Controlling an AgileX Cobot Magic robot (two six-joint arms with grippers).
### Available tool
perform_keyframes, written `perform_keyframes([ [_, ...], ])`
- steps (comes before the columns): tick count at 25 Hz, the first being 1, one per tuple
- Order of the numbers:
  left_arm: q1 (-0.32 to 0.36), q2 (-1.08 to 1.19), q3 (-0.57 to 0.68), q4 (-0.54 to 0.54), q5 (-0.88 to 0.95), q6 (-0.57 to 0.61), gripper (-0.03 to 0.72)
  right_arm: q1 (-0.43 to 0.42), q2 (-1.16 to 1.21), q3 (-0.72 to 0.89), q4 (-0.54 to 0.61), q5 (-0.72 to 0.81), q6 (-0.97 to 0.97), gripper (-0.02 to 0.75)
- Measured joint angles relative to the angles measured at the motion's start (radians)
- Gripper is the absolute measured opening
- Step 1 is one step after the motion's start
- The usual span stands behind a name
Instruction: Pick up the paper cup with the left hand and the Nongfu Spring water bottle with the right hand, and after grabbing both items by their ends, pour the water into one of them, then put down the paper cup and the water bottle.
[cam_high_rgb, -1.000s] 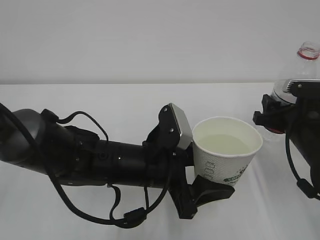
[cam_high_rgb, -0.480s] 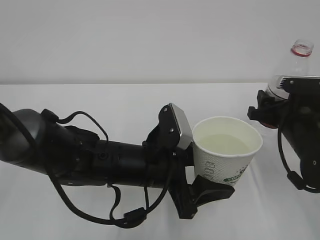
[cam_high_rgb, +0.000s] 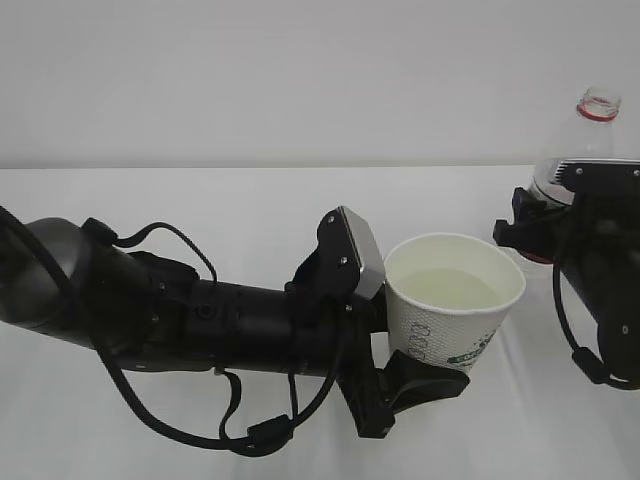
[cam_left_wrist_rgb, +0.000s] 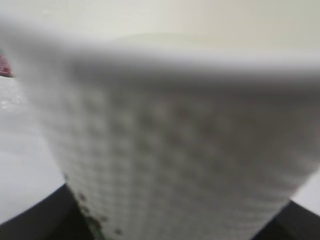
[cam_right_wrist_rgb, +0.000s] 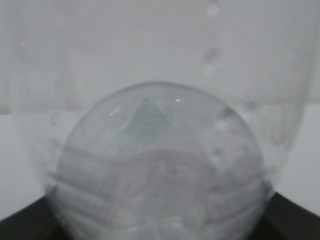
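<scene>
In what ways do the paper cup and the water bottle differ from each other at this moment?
The paper cup is white and opaque; the water bottle is clear plastic with a red neck ring. The cup is short with a wide open mouth and shows liquid inside; the bottle rises taller to a narrow uncapped neck. The cup sits in the left gripper; the bottle in the right gripper. Both are held roughly upright.

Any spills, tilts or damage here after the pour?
Nothing stands out. The paper cup sits upright in the left gripper with water inside; the bottle is upright in the right gripper. No spill shows.
</scene>
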Motion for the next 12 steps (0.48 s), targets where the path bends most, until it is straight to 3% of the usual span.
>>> perform_keyframes([
  [12,0.0,0.0,0.0,0.0,0.002,0.0,0.513,0.0,0.02,0.0,0.0,0.0,0.0,0.494],
])
